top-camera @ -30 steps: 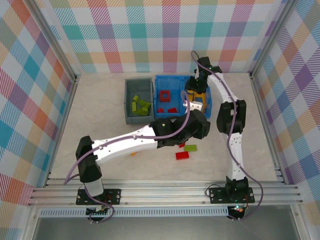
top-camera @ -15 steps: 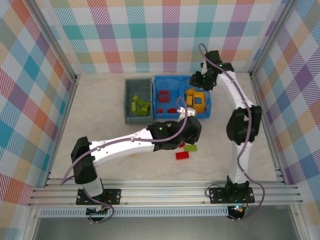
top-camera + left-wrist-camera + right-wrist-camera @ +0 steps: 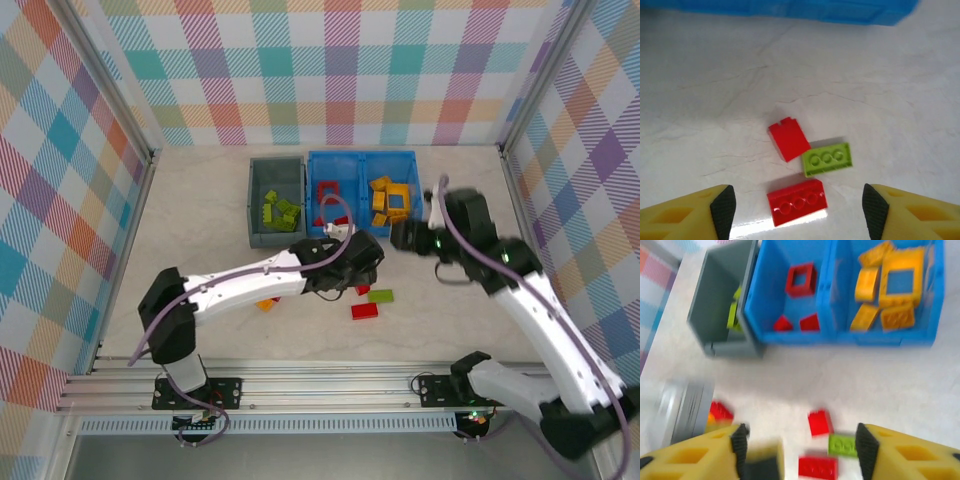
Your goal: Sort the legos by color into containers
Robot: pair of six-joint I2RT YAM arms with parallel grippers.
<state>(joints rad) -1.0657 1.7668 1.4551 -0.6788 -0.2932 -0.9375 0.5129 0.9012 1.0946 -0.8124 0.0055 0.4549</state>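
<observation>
Three loose legos lie on the table: a red sloped brick (image 3: pixel 789 139), a lime green brick (image 3: pixel 827 158) and a red brick (image 3: pixel 797 201). My left gripper (image 3: pixel 798 212) hangs open just above them, its fingers either side of the near red brick and nothing held. From above they are the red slope (image 3: pixel 362 290), the green brick (image 3: pixel 380 295) and the red brick (image 3: pixel 365 311), under the left gripper (image 3: pixel 363 278). My right gripper (image 3: pixel 800 445) is open and empty, up over the table at the blue bin's front right (image 3: pixel 402 236). The picture is blurred.
The grey bin (image 3: pixel 256 200) holds green legos. The blue bin (image 3: pixel 362 152) holds red ones in its left compartment (image 3: pixel 800 280) and yellow ones in its right (image 3: pixel 890 285). A red and an orange brick (image 3: pixel 266 303) lie beside the left forearm.
My right arm has swung back from over the blue bin's right compartment toward the front and its gripper has opened wider. The left gripper has sunk toward the loose bricks and opened wider.
</observation>
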